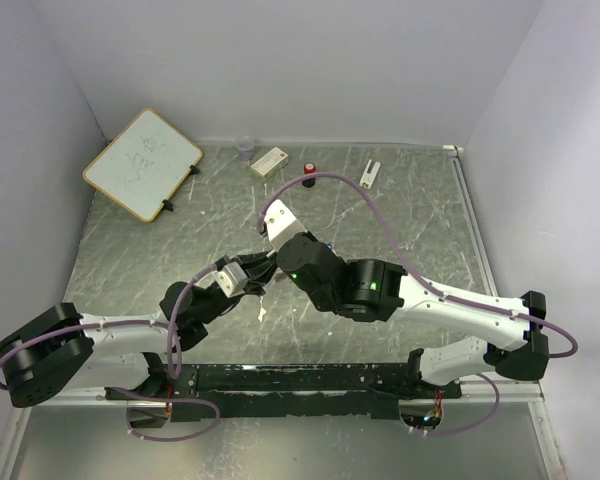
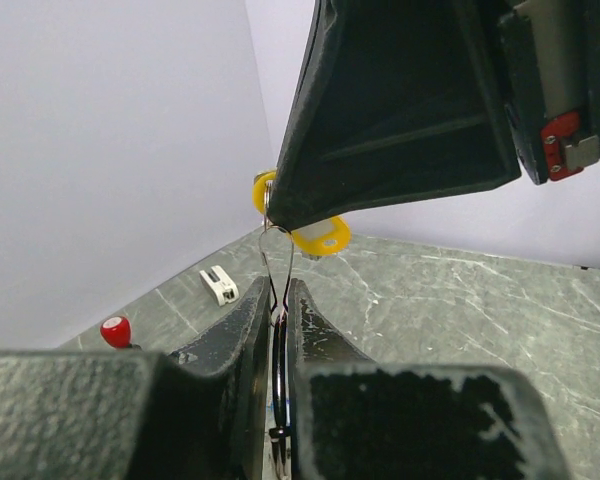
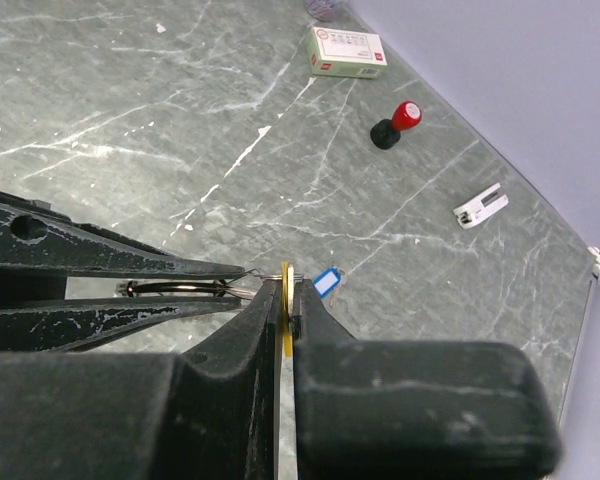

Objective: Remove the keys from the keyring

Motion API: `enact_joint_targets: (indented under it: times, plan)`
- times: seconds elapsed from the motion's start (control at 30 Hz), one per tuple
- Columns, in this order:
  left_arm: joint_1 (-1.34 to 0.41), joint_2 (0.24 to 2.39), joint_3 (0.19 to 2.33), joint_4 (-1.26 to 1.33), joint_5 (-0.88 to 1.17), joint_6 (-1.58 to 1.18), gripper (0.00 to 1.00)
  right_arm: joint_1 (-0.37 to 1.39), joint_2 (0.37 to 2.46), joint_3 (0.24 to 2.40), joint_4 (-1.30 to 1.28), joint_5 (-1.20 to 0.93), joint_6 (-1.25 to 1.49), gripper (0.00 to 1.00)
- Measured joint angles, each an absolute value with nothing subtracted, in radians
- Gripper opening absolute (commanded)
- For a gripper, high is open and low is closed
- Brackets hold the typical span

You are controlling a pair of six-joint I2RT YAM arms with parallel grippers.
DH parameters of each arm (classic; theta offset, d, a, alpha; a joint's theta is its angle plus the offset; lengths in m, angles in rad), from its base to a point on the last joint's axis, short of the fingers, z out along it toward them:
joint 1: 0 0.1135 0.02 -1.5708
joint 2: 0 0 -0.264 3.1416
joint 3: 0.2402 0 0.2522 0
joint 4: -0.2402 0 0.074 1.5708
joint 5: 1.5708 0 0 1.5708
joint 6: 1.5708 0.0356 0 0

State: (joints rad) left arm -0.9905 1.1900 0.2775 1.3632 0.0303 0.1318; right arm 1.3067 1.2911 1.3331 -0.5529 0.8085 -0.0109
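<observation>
Item: keyring (image 3: 180, 289), thin wire, held above the table (image 1: 400, 230) at mid-field, between the two arms.
Left gripper (image 2: 278, 300): fingers pinched together on the keyring wire.
Right gripper (image 3: 288, 300): fingers clamped on the orange-yellow-headed key (image 2: 325, 238), which stands edge-on between them.
Blue-headed key (image 3: 326, 282): lies on the table below the grippers, apart from the held ring.
Also present: red-capped bottle (image 3: 395, 125), white box (image 3: 348, 52), whiteboard (image 1: 142, 163) at far left.
</observation>
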Motion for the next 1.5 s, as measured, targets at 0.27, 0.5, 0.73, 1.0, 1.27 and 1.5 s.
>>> enact_joint_targets:
  times: [0.27,0.5,0.73,1.0,1.27,1.5]
  plan:
    - [-0.990,1.171,0.278,1.348,0.048,0.151,0.07,1.309,1.291,1.335,-0.553,0.816,-0.028,0.00]
    - [-0.990,1.169,0.278,1.339,0.076,0.153,0.10,1.309,1.283,1.325,-0.555,0.808,-0.028,0.00]
    - [-0.990,1.182,0.278,1.344,0.076,0.146,0.07,1.309,1.275,1.311,-0.555,0.804,-0.027,0.00]
    - [-0.990,1.182,0.278,1.341,0.099,0.146,0.07,1.309,1.264,1.298,-0.555,0.801,-0.025,0.00]
    - [-0.990,1.121,0.278,1.276,0.155,0.160,0.07,1.311,1.245,1.300,-0.612,0.789,-0.007,0.00]
    - [-0.990,1.074,0.294,1.214,0.233,0.184,0.07,1.313,1.186,1.302,-0.657,0.735,0.013,0.00]
